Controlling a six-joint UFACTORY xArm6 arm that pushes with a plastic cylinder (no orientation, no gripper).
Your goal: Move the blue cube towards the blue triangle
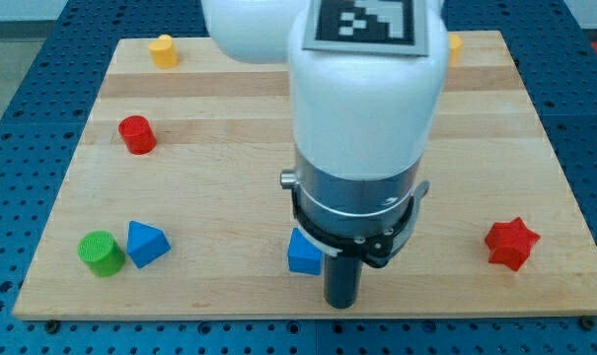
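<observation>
The blue cube (303, 254) lies near the board's bottom edge, a little left of centre, partly hidden by the arm. The blue triangle (146, 244) lies at the bottom left, beside a green cylinder. My tip (340, 302) is at the end of the dark rod, just right of and slightly below the blue cube, close to or touching its right side. The white arm body (362, 99) covers the middle of the board.
A green cylinder (101, 253) sits just left of the blue triangle. A red cylinder (136, 134) is at the left, a yellow block (163, 50) at the top left, an orange-yellow block (454, 45) at the top right, and a red star (511, 243) at the right. The wooden board (229, 108) ends just below my tip.
</observation>
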